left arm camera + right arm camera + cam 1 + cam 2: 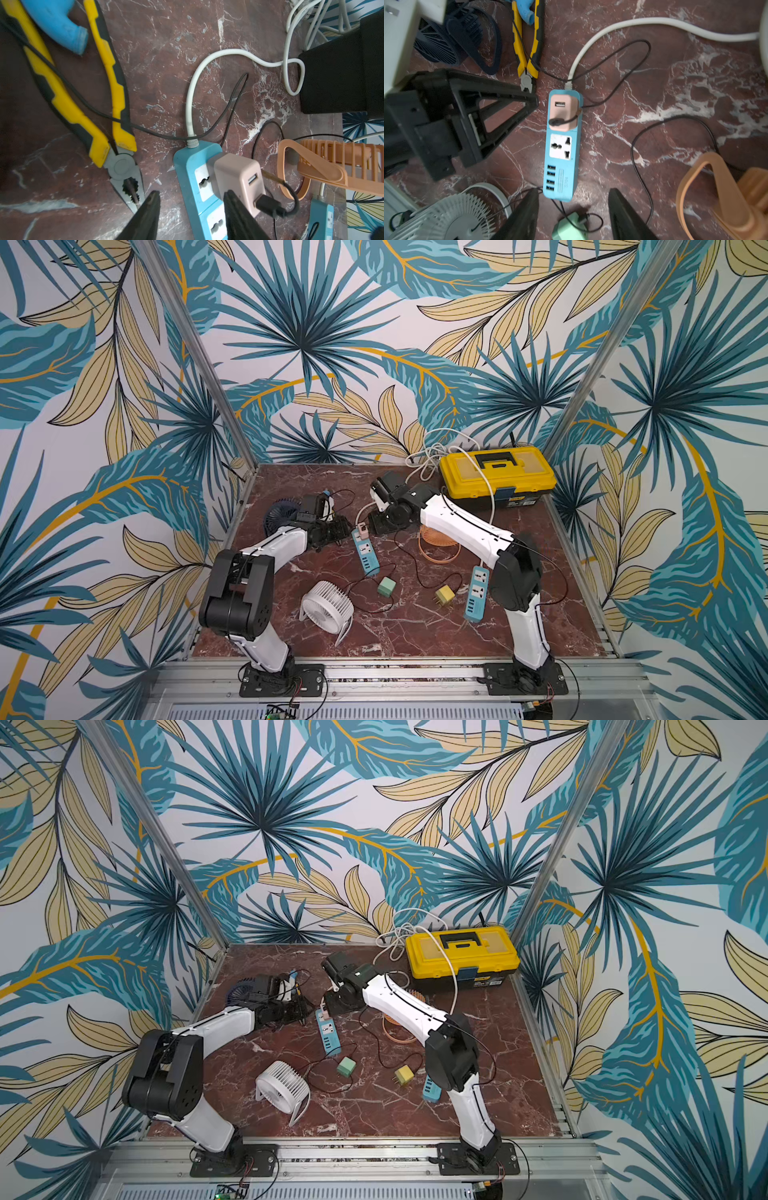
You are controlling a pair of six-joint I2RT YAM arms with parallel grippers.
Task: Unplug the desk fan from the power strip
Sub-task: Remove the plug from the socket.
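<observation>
While the right gripper (574, 191) hangs unclenched and empty over the USB end of the blue power strip (562, 145), the pink adapter (563, 112) sits beyond its fingertips (529, 207), seated in the far socket. The left gripper (191, 192), likewise parted and empty, has 1 finger just beside that adapter. Unpinned, the strip could lift with the plug, and the black cable (623, 87) draped over the pliers (527, 52) could drag them.

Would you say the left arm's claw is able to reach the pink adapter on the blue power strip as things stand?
Probably yes: the left claw is open right beside the pink adapter on the blue power strip, nothing between. The right claw, open above, may crowd it.
</observation>
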